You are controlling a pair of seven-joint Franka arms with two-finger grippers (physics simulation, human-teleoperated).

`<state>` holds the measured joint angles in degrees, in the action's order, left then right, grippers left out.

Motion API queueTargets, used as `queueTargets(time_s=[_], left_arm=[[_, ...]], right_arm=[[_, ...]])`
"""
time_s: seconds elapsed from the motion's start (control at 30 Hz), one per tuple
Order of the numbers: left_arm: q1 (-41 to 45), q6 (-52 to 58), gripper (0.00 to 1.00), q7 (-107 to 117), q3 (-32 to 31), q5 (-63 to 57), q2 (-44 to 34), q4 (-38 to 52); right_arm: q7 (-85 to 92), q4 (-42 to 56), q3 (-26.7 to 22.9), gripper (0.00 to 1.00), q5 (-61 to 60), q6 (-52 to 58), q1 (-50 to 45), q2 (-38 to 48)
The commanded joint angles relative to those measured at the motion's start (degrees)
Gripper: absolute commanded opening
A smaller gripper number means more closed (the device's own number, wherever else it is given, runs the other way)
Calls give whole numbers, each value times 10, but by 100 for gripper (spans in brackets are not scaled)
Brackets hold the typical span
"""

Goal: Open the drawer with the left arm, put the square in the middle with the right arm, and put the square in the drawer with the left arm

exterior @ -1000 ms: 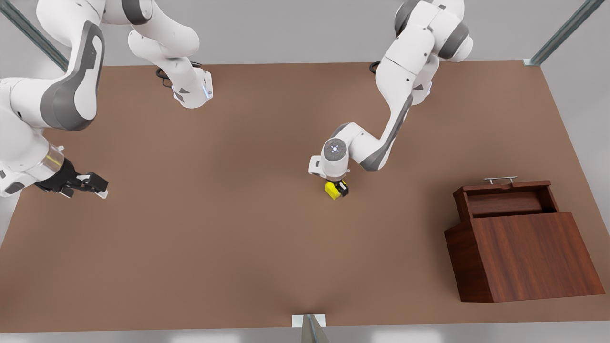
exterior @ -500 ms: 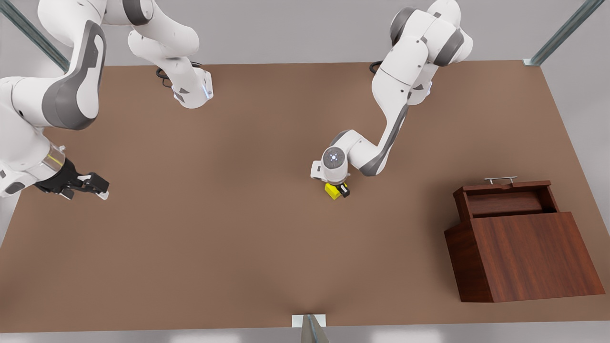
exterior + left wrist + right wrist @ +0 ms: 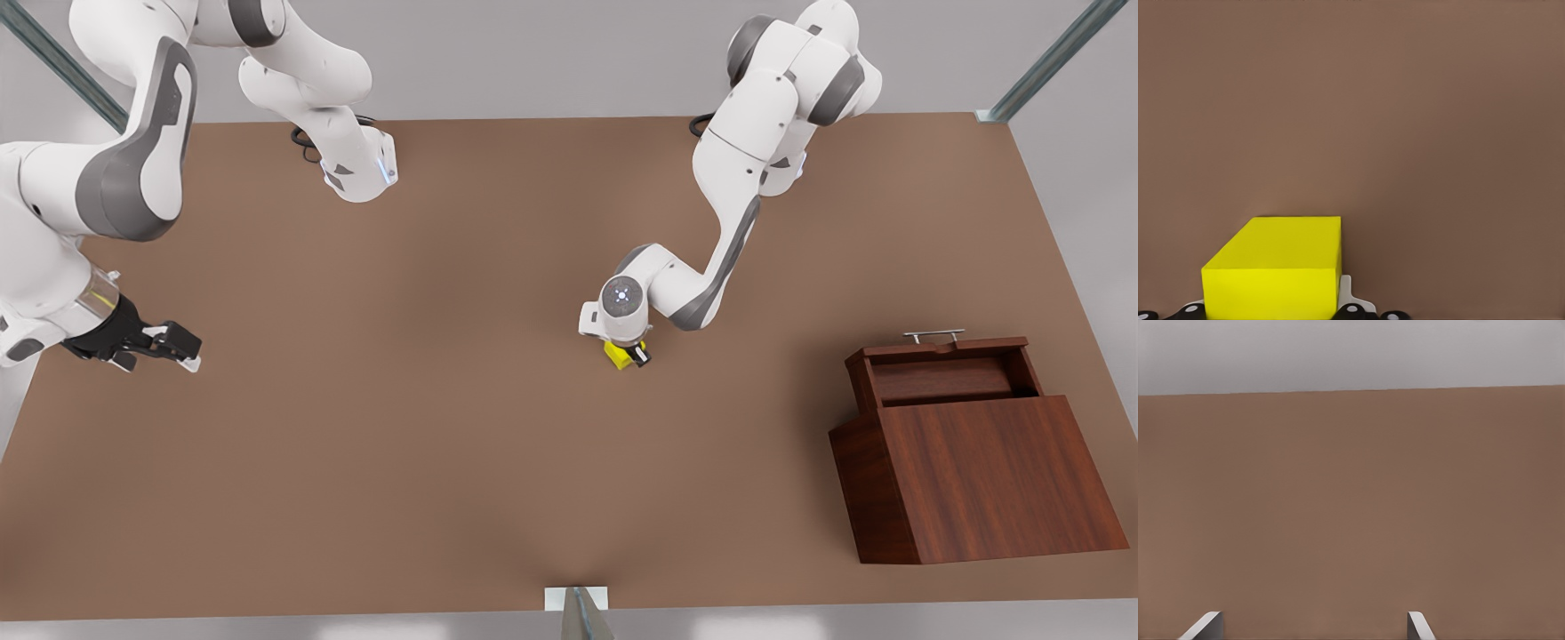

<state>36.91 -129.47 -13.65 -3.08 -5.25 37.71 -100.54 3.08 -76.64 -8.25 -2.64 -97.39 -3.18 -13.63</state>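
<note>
my left gripper (image 3: 628, 356) pinches the small bright yellow cube (image 3: 617, 354) at mid-table, its faces turned askew to the edges of the matte brown tabletop (image 3: 444, 400), bare board all round. my right gripper (image 3: 169, 345) waits spread near the front view's left edge. the dark reddish-brown wooden drawer (image 3: 947, 369) stands pulled open at the front view's right.

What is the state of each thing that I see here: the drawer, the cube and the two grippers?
Dark reddish-brown wooden drawer: pulled open, nothing inside.
Small yellow cube: on the brown table, between the left gripper's fingers.
Left gripper: around the cube.
Right gripper: open, holding nothing, waiting by the table's edge.
</note>
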Motion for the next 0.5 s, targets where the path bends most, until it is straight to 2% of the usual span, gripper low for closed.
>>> queueTargets(time_s=[0.0,0.07,0.13,0.2,0.27,0.47], left_arm=[[0,0,69,-1,0,2,-1,1],[0,0,69,-2,0,2,-3,4],[-3,83,69,-9,3,2,-20,45],[-5,120,70,-12,11,2,-65,45],[-7,166,70,-70,43,9,-113,45],[-7,236,71,-305,167,32,-175,45]], right_arm=[[0,0,1,100,0,0,-2,0],[0,0,1,100,0,-1,-2,1],[0,0,1,100,0,0,-2,1],[0,0,1,100,0,0,-1,1],[-1,0,1,100,0,0,-1,1],[-1,0,1,100,0,0,-1,0]])
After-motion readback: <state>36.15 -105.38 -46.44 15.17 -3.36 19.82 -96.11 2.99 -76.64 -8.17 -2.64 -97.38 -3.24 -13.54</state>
